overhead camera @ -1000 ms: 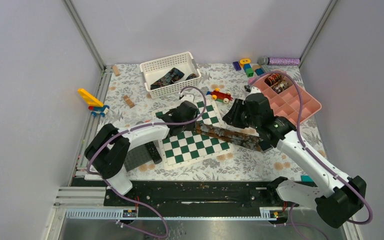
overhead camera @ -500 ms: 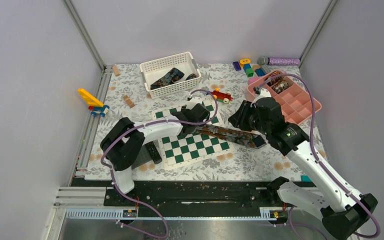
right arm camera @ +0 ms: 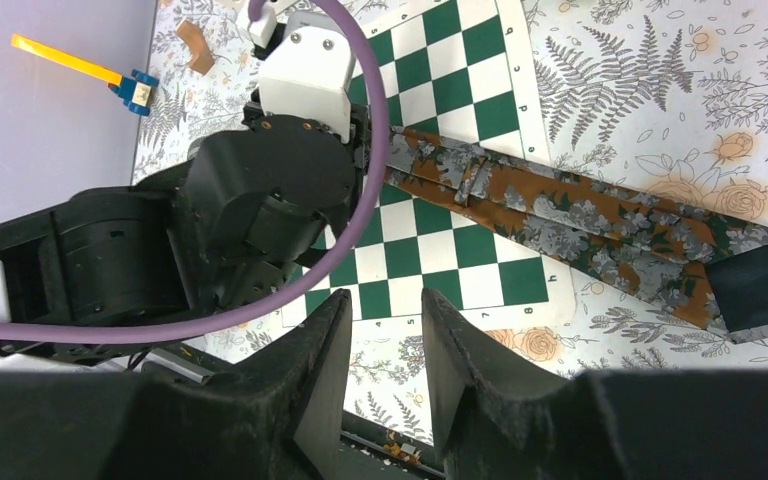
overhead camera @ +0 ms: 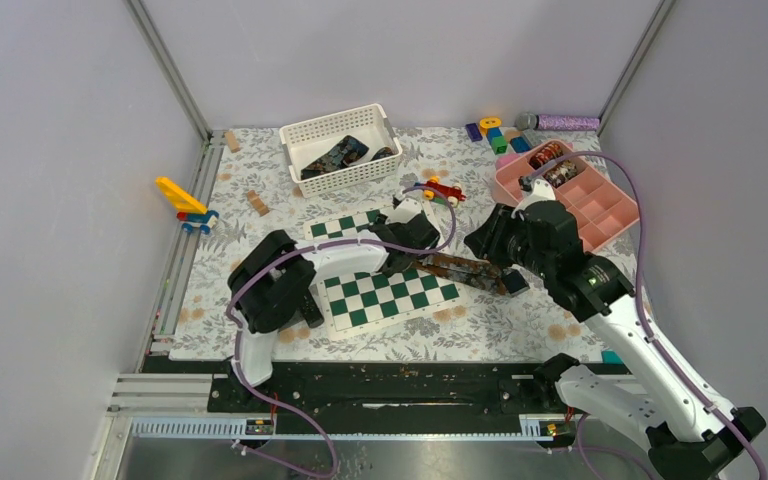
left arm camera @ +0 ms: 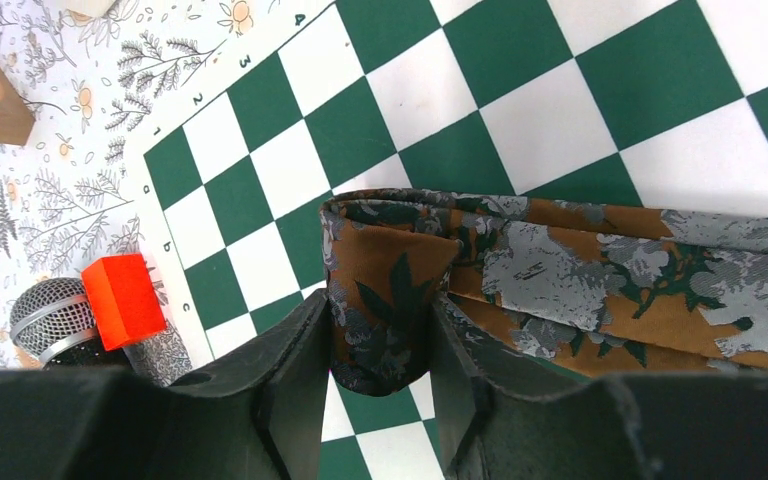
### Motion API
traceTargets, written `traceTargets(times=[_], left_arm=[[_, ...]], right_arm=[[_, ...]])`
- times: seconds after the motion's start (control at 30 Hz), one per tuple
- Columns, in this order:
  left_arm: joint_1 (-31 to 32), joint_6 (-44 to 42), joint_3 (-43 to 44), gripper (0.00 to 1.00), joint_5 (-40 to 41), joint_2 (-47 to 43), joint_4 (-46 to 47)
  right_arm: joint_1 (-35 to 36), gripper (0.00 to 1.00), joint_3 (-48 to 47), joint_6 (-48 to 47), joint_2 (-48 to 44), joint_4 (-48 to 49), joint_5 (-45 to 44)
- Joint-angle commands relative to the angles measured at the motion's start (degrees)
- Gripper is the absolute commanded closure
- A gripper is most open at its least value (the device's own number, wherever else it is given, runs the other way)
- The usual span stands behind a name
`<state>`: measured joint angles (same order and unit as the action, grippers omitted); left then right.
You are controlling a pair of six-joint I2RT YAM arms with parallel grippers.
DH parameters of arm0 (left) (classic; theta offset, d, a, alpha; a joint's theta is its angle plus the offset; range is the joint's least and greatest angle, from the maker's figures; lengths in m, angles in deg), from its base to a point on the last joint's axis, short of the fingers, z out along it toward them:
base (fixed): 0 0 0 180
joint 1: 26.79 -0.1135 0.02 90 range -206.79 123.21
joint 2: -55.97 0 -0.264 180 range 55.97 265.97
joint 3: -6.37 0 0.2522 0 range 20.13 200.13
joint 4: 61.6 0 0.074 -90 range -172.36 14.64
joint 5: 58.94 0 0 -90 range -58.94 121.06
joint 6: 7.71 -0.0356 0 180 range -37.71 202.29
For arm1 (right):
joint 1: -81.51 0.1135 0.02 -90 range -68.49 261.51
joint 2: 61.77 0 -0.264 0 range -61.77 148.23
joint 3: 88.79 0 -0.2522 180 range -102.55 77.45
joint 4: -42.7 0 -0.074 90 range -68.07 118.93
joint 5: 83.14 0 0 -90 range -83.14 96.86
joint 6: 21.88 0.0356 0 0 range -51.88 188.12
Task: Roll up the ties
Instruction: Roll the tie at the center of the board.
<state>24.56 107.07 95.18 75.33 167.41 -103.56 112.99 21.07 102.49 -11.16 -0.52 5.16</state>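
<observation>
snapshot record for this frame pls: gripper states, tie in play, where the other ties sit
left gripper: shut on the folded-over end of the brown tie
right gripper: open, empty, above the table, not touching the tie
brown tie: mostly flat, running from the chessboard onto the floral cloth; only the gripped end is folded
white basket: dark ties inside, unrolled
pink tray: rolled ties in its far compartments
</observation>
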Motion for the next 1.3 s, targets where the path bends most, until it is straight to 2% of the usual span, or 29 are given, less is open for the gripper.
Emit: traceTargets(times=[0.0, 0.37, 0.67, 0.87, 1.27], left_arm=[[0.8, -1.4, 2.9, 0.62, 4.4, 1.8, -1.7], [2.9, -3.3, 6.6, 0.6, 5.3, 5.4, -3.8], [4.5, -3.9, 9.9, 0.48, 5.0, 7.3, -6.5], [5.5, -3.6, 12.0, 0.44, 2.5, 7.4, -7.9], [6.0, -2.6, 14.4, 0.42, -4.2, 7.3, -8.5]], right_arm=[[-0.4, 0.61, -2.7, -1.2, -1.3, -0.9, -2.1], [-0.4, 0.6, -4.1, -1.8, -2.7, -2.4, -2.7], [-0.4, 0.59, -3.4, -1.6, -2.9, -2.3, -2.4], [-0.4, 0.59, -3.2, -1.6, -3.2, -2.4, -2.4], [-0.4, 0.59, -3.5, -1.3, -3.6, -2.4, -2.2]])
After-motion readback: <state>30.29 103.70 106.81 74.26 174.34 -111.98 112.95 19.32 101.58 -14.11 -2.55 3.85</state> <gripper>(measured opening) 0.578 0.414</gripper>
